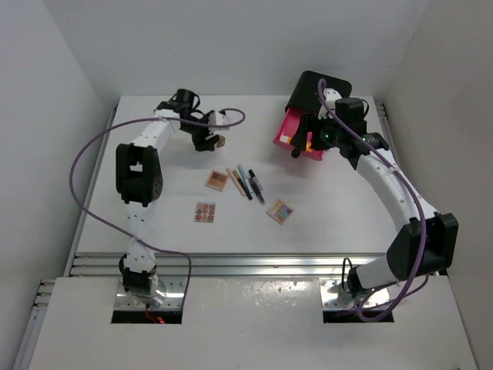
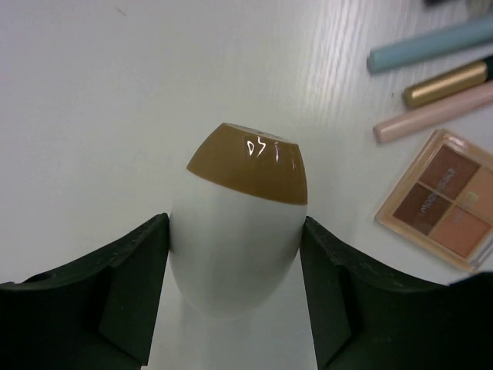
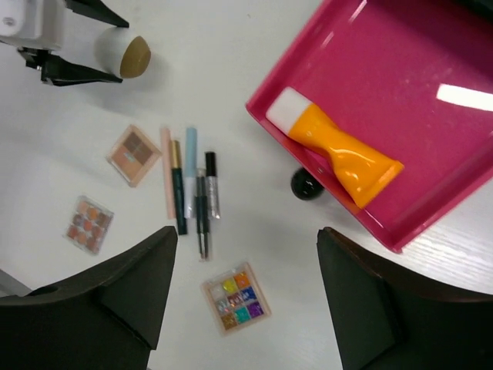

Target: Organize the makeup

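Grasping the white compact (image 2: 231, 254) in the left jaws near the far edge of the counter (image 1: 154, 223), with the right jaws released by the pink drawer (image 3: 400, 77) at the far right corner; next, probably, carrying it there.

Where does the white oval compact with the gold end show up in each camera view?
Top external: compact upper left of centre.
Left wrist: compact in the middle, lower half.
Right wrist: compact top left.
Shared landmark: four-pan brown palette, seen in all three.
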Motion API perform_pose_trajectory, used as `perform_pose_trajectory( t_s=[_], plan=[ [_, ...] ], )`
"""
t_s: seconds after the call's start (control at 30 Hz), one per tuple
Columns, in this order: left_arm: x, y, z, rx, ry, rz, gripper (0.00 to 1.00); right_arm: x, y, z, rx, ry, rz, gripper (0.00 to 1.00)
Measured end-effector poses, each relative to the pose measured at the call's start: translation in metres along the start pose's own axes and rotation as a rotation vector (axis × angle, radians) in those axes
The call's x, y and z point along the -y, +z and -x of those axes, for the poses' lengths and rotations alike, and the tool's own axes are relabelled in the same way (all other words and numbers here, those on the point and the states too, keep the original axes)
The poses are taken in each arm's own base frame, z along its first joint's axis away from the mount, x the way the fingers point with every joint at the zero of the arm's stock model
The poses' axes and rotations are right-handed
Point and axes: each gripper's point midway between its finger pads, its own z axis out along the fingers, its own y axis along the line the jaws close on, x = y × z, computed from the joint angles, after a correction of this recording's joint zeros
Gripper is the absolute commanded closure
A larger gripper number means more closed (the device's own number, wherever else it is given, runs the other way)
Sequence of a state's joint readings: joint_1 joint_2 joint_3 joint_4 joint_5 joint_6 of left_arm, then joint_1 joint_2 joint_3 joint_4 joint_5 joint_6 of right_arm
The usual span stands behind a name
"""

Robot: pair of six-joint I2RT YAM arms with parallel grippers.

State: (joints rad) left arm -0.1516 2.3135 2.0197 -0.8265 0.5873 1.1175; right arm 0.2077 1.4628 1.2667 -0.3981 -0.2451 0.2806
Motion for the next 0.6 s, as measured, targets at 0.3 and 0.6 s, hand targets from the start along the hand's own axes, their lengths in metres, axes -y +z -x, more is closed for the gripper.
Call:
perform_pose_trajectory(
  t_s=[0.3,0.6],
  plan=[
    [-0.013,-0.134,0.163,0.278,0.262,0.234,1.0,-0.068,0.018,0.064,0.188,0.058,0.213,0.3],
    [0.034,-0.113,0.214,0.378,0.306,0.112,1.0,-0.126,0.065,0.069,0.185,0.152,0.427,0.32]
  ],
)
